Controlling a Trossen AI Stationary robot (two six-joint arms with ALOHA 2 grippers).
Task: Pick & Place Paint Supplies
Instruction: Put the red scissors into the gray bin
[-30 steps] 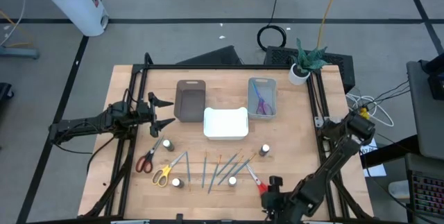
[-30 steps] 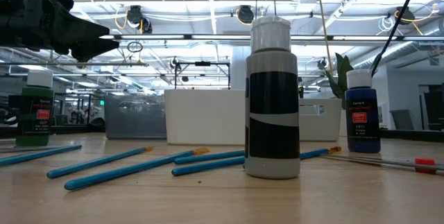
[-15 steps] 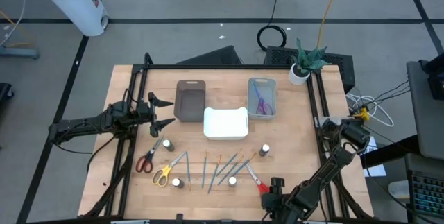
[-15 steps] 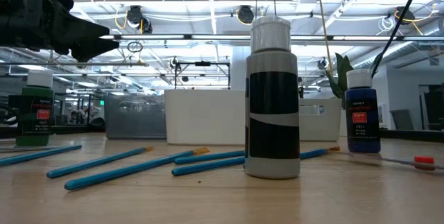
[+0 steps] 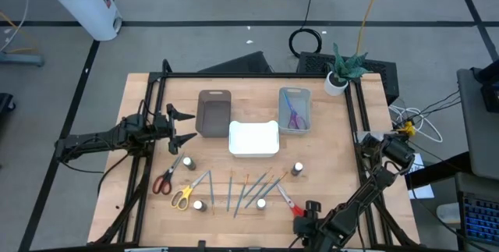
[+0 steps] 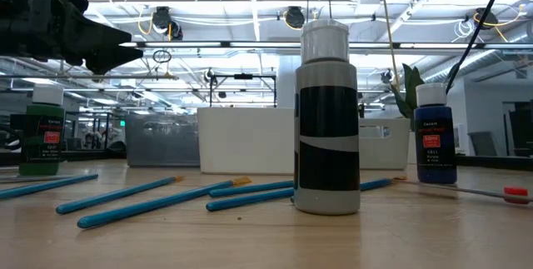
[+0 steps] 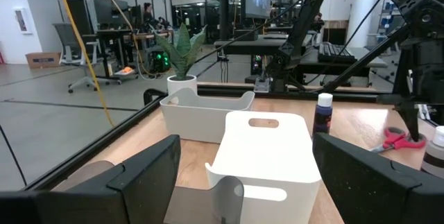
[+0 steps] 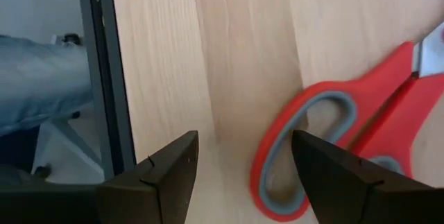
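Scissors with a red handle (image 5: 287, 202) lie flat on the wooden table near its near edge. My right gripper (image 5: 309, 208) hangs over their handle, pointing steeply down, open; in the right wrist view the handle loop (image 8: 312, 148) lies by one finger (image 8: 343, 175). Several blue brushes (image 5: 245, 189), small paint bottles (image 5: 297, 169) (image 6: 326, 119) and two more pairs of scissors (image 5: 173, 188) lie across the near half. My left gripper (image 5: 184, 127) waits open and level at the left, above the table. My right gripper comes from above, slanting, with its open fingers over the red scissors' handle loop (image 8: 277, 161). The scissors lie flat on the table. Whether a finger touches the handle I cannot tell.
A brown tray (image 5: 214, 113), a white tray (image 5: 253, 149) and a grey tray (image 5: 295, 126) holding purple scissors stand in the table's far half. A potted plant (image 5: 343, 69) is at the far right corner. A black frame rail (image 8: 104, 71) runs along the near edge.
My right gripper has sunk a little toward the red scissors' handle and has turned slightly; its elbow has dropped with it. The gap between its fingers looks the same.
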